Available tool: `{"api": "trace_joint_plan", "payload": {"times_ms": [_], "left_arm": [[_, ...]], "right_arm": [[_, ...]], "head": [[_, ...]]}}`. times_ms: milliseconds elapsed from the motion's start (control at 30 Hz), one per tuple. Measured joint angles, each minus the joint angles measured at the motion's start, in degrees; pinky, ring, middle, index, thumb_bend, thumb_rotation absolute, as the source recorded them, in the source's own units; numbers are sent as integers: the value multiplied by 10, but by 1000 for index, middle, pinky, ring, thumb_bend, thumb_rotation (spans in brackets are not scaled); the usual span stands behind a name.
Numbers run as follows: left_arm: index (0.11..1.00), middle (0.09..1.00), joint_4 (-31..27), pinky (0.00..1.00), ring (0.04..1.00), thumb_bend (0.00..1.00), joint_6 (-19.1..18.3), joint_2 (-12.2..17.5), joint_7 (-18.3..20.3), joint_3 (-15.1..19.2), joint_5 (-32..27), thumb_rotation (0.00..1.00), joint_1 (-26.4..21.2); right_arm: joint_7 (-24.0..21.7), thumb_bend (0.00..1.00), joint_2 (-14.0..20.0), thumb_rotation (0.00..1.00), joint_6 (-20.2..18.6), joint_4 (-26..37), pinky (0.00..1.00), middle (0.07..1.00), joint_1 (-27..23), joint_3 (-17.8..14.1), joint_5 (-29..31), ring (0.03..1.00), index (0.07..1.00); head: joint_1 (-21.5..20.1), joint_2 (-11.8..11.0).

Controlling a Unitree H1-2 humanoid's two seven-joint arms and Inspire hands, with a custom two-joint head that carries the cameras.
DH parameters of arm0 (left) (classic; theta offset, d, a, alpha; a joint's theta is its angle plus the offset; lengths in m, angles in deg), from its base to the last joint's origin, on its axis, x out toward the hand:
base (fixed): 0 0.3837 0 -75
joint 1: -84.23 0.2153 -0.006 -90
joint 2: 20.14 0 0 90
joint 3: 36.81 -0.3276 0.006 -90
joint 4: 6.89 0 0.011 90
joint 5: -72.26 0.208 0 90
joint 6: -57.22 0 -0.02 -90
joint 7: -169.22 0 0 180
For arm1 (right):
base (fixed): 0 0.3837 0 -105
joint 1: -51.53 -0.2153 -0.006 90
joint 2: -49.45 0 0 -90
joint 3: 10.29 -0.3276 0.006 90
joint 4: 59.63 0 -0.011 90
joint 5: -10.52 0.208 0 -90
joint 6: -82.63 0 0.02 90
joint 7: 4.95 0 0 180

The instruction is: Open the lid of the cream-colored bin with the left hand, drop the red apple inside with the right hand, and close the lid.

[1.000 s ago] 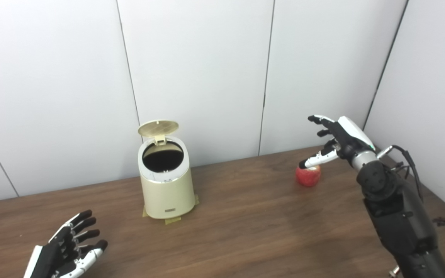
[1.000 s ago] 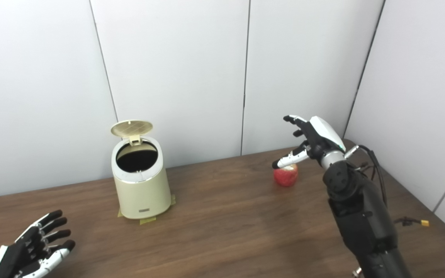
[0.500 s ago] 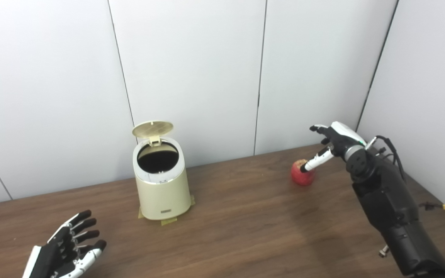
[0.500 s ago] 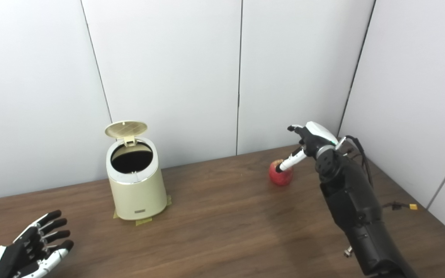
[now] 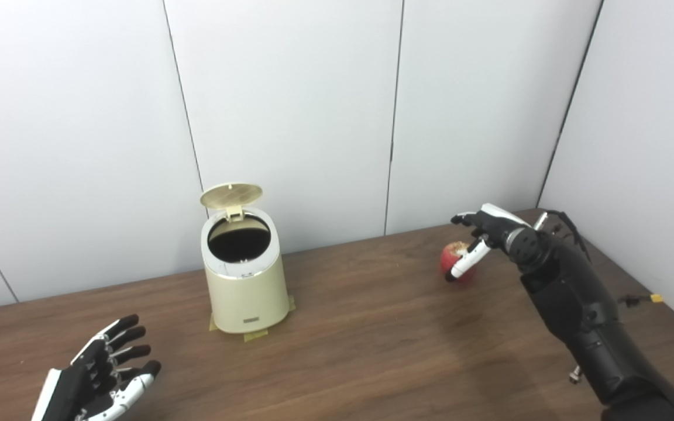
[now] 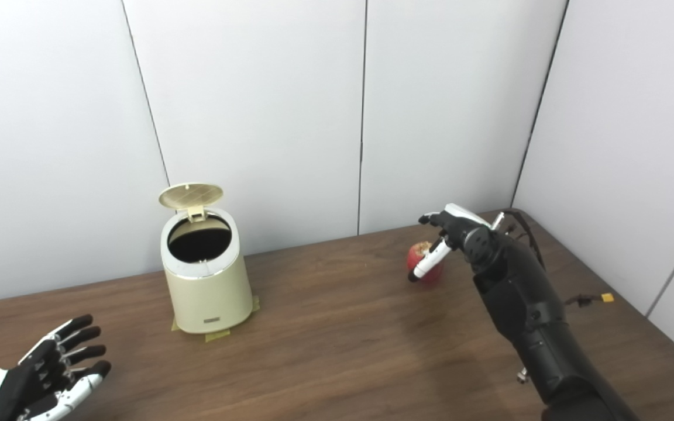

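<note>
Left eye view picks up the round red apple [image 5: 457,263] on the brown wooden table [image 5: 372,339], out at about two o'clock from the table's middle, near the far right corner. Right over it sits the black-and-white right hand [image 5: 483,234], fingers reaching out above the fruit without closing; its white thumb [image 5: 463,264] slants down across the apple's near face. Half a second ago that thumb only pointed at the apple's top, and a second ago the whole hand hung higher, clear above it — so it has come down and moved closer. No firm grip shows yet; the apple sits on the wood.

Across at ten o'clock stands the cream-coloured cylindrical plastic bin [image 5: 247,280], well apart from the apple, with strips of tape under its base. Its round hinged lid [image 5: 231,195] is tipped up and back, the dark mouth open, same as in the earlier frames.

Down at seven o'clock, by the near left edge, the left hand [image 6: 50,374] rests low with fingers fanned wide, holding nothing, barely changed from before. White wall panels [image 5: 290,105] back the scene.
</note>
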Motion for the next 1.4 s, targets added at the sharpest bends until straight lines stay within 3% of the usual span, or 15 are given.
{"api": "trace_joint_plan", "payload": {"times_ms": [100, 300, 400, 600, 667, 700, 767, 833, 867, 967, 1133, 1267, 1400], "left_arm": [[830, 801, 0, 585, 730, 509, 0, 0, 0, -1, 0, 0, 0], [836, 811, 0, 602, 739, 500, 0, 3, 3, -4, 0, 0, 1], [837, 815, 0, 609, 746, 501, 0, 4, 4, -3, -1, 0, 1], [833, 819, 0, 611, 747, 512, -1, 4, 10, -3, -5, 0, 1], [830, 816, 0, 597, 739, 515, -2, 4, 10, -2, -5, 0, 1], [830, 817, 0, 598, 739, 512, -3, 4, 11, -2, -5, 0, 2], [830, 817, 0, 599, 738, 511, -3, 4, 12, -2, -6, 0, 3], [830, 818, 0, 600, 737, 509, -3, 4, 12, -2, -6, 0, 3], [829, 817, 0, 603, 738, 507, -3, 4, 12, -2, -6, 0, 3], [829, 817, 0, 614, 745, 517, -3, 4, 12, -2, -6, 0, 3], [829, 827, 0, 610, 745, 523, -3, 4, 12, -4, -4, 0, 3], [824, 820, 0, 593, 729, 525, -3, 4, 12, -7, 1, 0, 3], [820, 820, 0, 584, 726, 540, -2, 4, 12, -11, 5, 0, 3]], "right_arm": [[-4, 890, 11, 197, 0, -27, 779, 905, -3, 29, 2, 867, 890], [2, 871, 14, 197, 0, -40, 665, 819, -4, 46, 2, 770, 847], [0, 843, 13, 174, 0, -40, 756, 846, -4, 42, -1, 818, 853], [-6, 829, 12, 176, 1, -39, 769, 848, -4, 48, -16, 819, 847], [-2, 823, 12, 134, 1, -39, 706, 811, -4, 52, -16, 765, 823], [5, 818, 11, 91, 1, -40, 582, 754, -4, 53, -14, 658, 801], [28, 816, 7, 76, 2, -44, 530, 731, -3, 53, -6, 613, 793], [66, 814, 3, 27, 8, -53, 419, 640, 0, 49, 6, 493, 750], [85, 694, -1, 11, 18, -59, 374, 558, 3, 43, 16, 437, 713], [154, 545, -22, 1, 40, -62, 317, 442, 24, 30, 38, 372, 565], [238, 524, -45, 0, 73, -63, 291, 421, 44, 18, 65, 354, 523], [290, 520, -55, 0, 93, -73, 360, 483, 51, 13, 80, 411, 500], [328, 519, -61, 0, 111, -79, 362, 498, 55, 11, 93, 415, 495]], "head": [[1, 1], [3, 4], [4, 5], [4, 6], [4, 8], [4, 9], [4, 10], [4, 10], [4, 10], [4, 10], [11, 12], [13, 13], [19, 15]]}}
